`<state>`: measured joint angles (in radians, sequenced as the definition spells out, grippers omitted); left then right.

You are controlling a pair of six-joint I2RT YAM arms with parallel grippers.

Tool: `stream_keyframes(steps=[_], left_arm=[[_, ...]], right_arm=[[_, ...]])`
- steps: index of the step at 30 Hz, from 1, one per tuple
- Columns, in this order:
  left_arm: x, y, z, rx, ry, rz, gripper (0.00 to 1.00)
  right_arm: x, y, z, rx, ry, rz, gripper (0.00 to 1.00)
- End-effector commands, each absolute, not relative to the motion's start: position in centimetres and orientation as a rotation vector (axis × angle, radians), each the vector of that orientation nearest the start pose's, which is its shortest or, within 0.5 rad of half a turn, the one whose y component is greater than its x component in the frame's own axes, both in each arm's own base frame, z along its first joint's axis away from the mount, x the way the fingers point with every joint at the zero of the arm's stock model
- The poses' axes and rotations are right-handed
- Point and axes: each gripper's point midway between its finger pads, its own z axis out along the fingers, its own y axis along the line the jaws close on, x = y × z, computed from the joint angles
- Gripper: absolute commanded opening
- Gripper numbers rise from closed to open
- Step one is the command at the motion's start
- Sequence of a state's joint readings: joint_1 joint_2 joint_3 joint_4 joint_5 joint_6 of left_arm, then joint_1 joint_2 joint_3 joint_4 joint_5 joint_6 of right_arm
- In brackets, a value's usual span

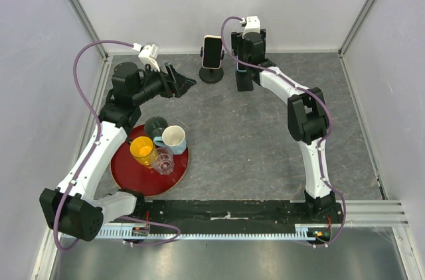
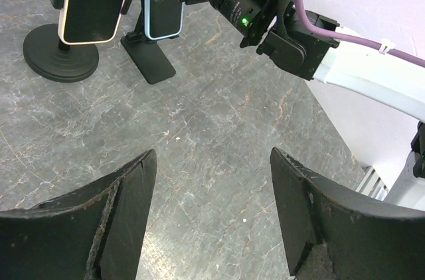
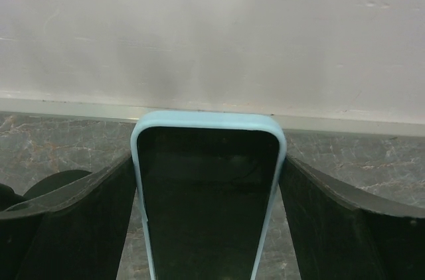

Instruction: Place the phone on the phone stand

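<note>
- The blue phone (image 2: 164, 14) stands upright between the fingers (image 3: 73, 227) of the right tool (image 3: 207, 160), leaning back against the flat-footed stand (image 2: 151, 61) directly below that tool.
- The right tool's fingers sit close against both long edges of the phone. A sliver of tabletop (image 1: 252, 147) shows beside one edge lower down, so I cannot tell whether the tool is clamped on the phone or only flanking it.
- Judged from the left wrist view, the placing looks nearly done, with the phone's back meeting the stand's prop. Its bottom edge is hidden, so I cannot confirm that it is seated.
- What seems left is to let go fully and lift the tool straight up without dragging the phone along.
- Just to the left of the right tool, a cream phone (image 2: 93, 1) sits on a round-based stand (image 2: 61, 54). It is close enough that a sideways retreat could knock it.
- The left tool (image 2: 212, 160) hangs with its fingers wide apart and nothing between them, aimed at the two stands and well short of them.
- Behind the left tool, nearer the arm bases, a red tray (image 1: 133, 174) carries a yellow cup (image 1: 141, 149), a white mug (image 1: 174, 137) and a clear glass (image 1: 163, 159), all out of the way.
</note>
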<state>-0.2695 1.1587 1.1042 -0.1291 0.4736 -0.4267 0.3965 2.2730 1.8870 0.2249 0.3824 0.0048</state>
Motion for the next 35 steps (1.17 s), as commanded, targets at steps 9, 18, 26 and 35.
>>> stream_keyframes(steps=[9,18,26,35], left_arm=[[33.4,-19.4,33.7,0.221,1.77,-0.951,0.76],[32.9,-19.6,34.2,0.229,1.76,-0.974,0.76],[32.1,-19.8,35.1,0.245,1.729,-1.006,0.76],[30.2,-19.9,36.9,0.282,1.643,-1.04,0.76]], right_arm=[[61.9,17.8,29.9,0.037,1.629,-0.042,0.98],[55.8,14.2,34.9,0.18,1.609,-0.021,0.98],[46.3,10.9,41.5,0.254,1.511,0.089,0.98],[30.8,8.5,39.8,0.274,1.434,0.418,0.98]])
